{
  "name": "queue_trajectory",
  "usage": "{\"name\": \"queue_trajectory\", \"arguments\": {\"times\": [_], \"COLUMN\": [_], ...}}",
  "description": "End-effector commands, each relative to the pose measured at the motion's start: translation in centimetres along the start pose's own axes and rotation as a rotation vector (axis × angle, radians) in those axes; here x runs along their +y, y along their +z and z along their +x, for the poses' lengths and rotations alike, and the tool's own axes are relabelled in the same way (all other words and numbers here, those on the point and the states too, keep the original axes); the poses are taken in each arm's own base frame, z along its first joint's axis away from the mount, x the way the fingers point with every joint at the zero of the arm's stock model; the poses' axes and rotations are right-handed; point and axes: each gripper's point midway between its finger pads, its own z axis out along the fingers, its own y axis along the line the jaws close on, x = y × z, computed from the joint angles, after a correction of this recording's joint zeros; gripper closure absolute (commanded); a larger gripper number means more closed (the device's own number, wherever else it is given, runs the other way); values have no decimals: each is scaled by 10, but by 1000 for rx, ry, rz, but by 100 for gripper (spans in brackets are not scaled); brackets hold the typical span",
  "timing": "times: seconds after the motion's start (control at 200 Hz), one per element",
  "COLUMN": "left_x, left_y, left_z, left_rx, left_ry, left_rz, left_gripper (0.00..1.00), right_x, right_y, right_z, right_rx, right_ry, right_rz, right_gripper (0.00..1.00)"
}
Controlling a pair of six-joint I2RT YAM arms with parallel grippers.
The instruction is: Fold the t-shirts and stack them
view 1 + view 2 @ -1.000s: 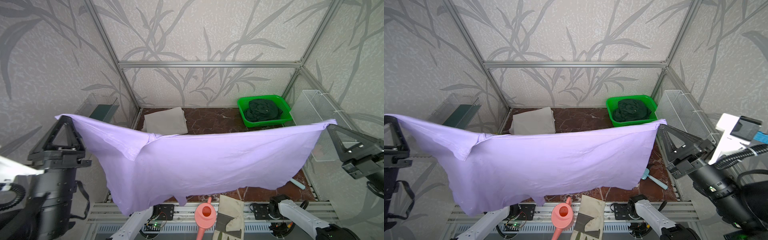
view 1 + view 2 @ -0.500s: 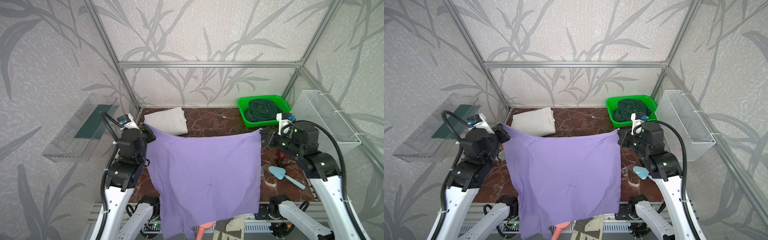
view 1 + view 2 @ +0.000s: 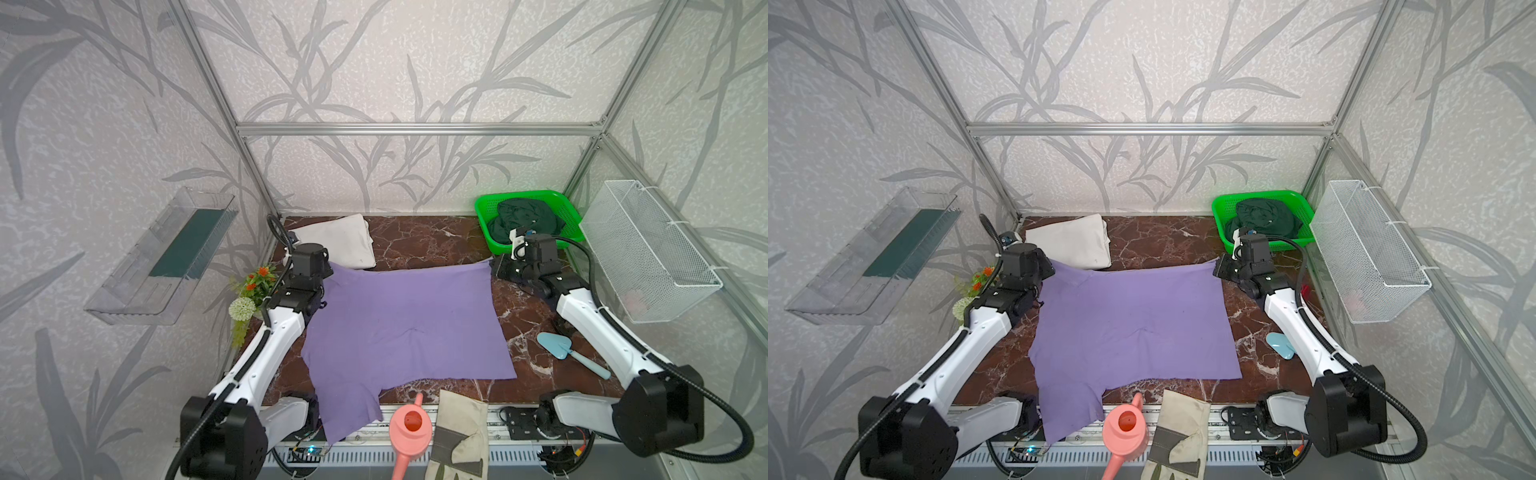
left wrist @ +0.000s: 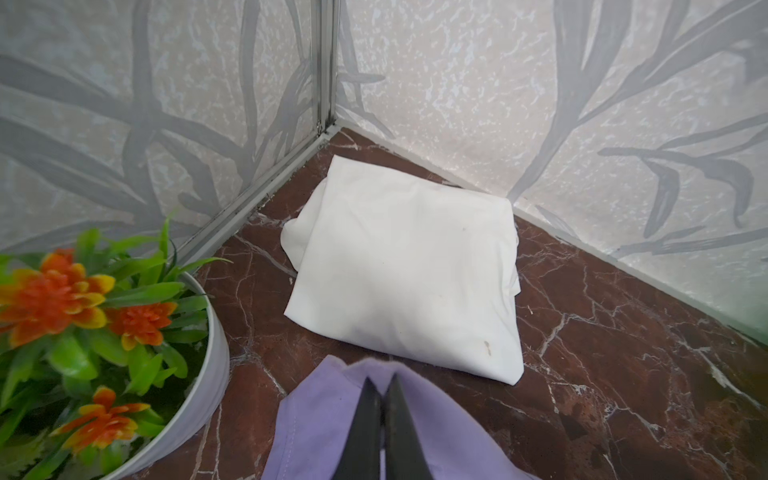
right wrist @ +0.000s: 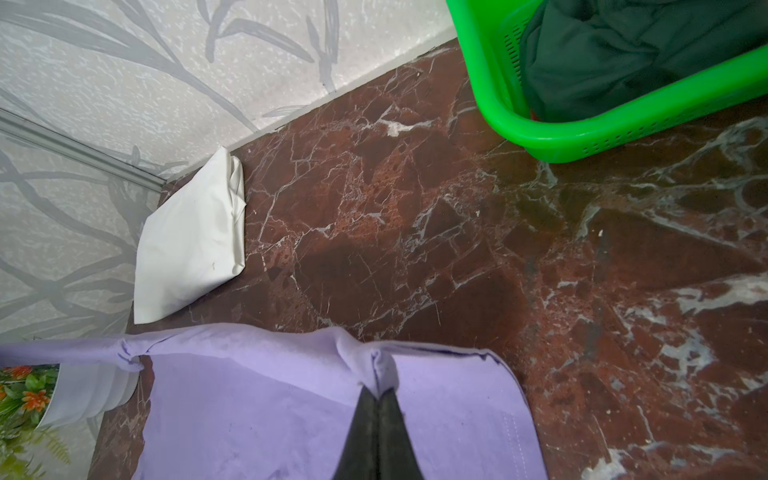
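The lavender t-shirt [image 3: 407, 328] [image 3: 1133, 328] is spread over the marble table with its far edge still held up, and its near-left part hangs over the front edge. My left gripper [image 3: 329, 271] [image 4: 382, 376] is shut on its far-left corner. At the far-right corner my right gripper [image 3: 494, 266] [image 5: 379, 392] is shut on a bunched pinch of the cloth. A folded white t-shirt [image 3: 340, 241] [image 4: 407, 274] [image 5: 191, 241] sits at the back left, just beyond the purple edge. The dark green t-shirt [image 3: 525, 216] [image 5: 623, 54] lies crumpled in a green basket [image 3: 482, 212] at the back right.
A flower pot [image 3: 253, 291] [image 4: 208, 374] stands by the left arm. A pink watering can [image 3: 409, 428] and a work glove [image 3: 461, 436] lie at the front edge. A blue trowel [image 3: 557, 347] lies beside the right arm. A wire basket [image 3: 648, 249] hangs on the right wall.
Both grippers have come down and back from high near the camera. The purple shirt, stretched in the air a second ago, is now lower, its far edge still held above the table.
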Motion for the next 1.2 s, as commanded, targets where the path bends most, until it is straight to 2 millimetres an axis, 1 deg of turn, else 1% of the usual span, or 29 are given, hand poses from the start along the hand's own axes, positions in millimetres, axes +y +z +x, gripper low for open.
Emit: {"name": "queue_trajectory", "arguments": {"times": [0.0, 0.04, 0.115, 0.235, 0.28, 0.29, 0.31, 0.4, 0.565, 0.66, 0.69, 0.72, 0.75, 0.78, 0.8, 0.82, 0.845, 0.88, 0.92, 0.965, 1.02, 1.08, 1.165, 1.194], "left_x": [7, 9, 7, -1, -6, -8, -11, -24, -50, -62, -65, -69, -74, -78, -81, -84, -88, -94, -98, -101, -99, -89, -80, -80], "left_y": [27, 37, 54, 79, 89, 91, 95, 116, 158, 179, 185, 191, 196, 201, 203, 204, 205, 204, 199, 189, 172, 151, 125, 118], "left_z": [-2, 3, 6, 8, 7, 7, 7, 6, 9, 9, 8, 6, 2, -1, -4, -6, -9, -13, -16, -14, -6, 13, 45, 57], "left_rx": [37, 47, 42, 63, 68, 71, 73, 101, 167, 204, 205, 205, 202, 198, 193, 192, 189, 187, 193, 209, 249, 321, 448, 494], "left_ry": [-112, -136, -156, -157, -158, -156, -156, -145, -113, -89, -87, -81, -75, -67, -62, -55, -46, -32, -23, -22, -23, -30, -47, -64], "left_rz": [-35, -47, -54, -70, -66, -65, -62, -50, -22, -19, -18, -10, 3, 15, 24, 35, 54, 82, 110, 140, 162, 153, 171, 190], "left_gripper": [100, 100, 100, 100, 100, 100, 100, 100, 100, 100, 96, 89, 81, 63, 53, 46, 42, 40, 39, 39, 39, 39, 40, 42], "right_x": [-4, -5, -12, -26, -29, -33, -37, -49, -69, -76, -77, -77, -75, -72, -69, -65, -60, -50, -42, -31, -19, -4, 12, 16], "right_y": [20, 28, 44, 78, 90, 97, 105, 130, 168, 189, 194, 199, 201, 201, 200, 198, 195, 188, 179, 167, 152, 138, 124, 121], "right_z": [-23, -28, -37, -46, -50, -47, -47, -51, -60, -65, -68, -70, -75, -79, -83, -86, -90, -95, -96, -92, -82, -68, -37, -24], "right_rx": [-63, -67, -77, -37, -29, -13, -5, 8, 18, 41, 48, 52, 49, 41, 33, 24, 19, 7, 2, 5, 15, 40, 112, 146], "right_ry": [-4, -10, -18, 9, 18, 22, 26, 41, 64, 77, 78, 78, 74, 66, 61, 56, 50, 39, 23, -3, -23, -33, -37, -40], "right_rz": [26, 37, 70, 97, 89, 95, 97, 109, 124, 116, 109, 102, 94, 87, 76, 64, 47, 27, 18, 18, 12, -18, -49, -57], "right_gripper": [100, 100, 100, 100, 100, 100, 100, 100, 100, 100, 100, 99, 94, 84, 78, 71, 63, 53, 46, 40, 38, 37, 37, 37]}}
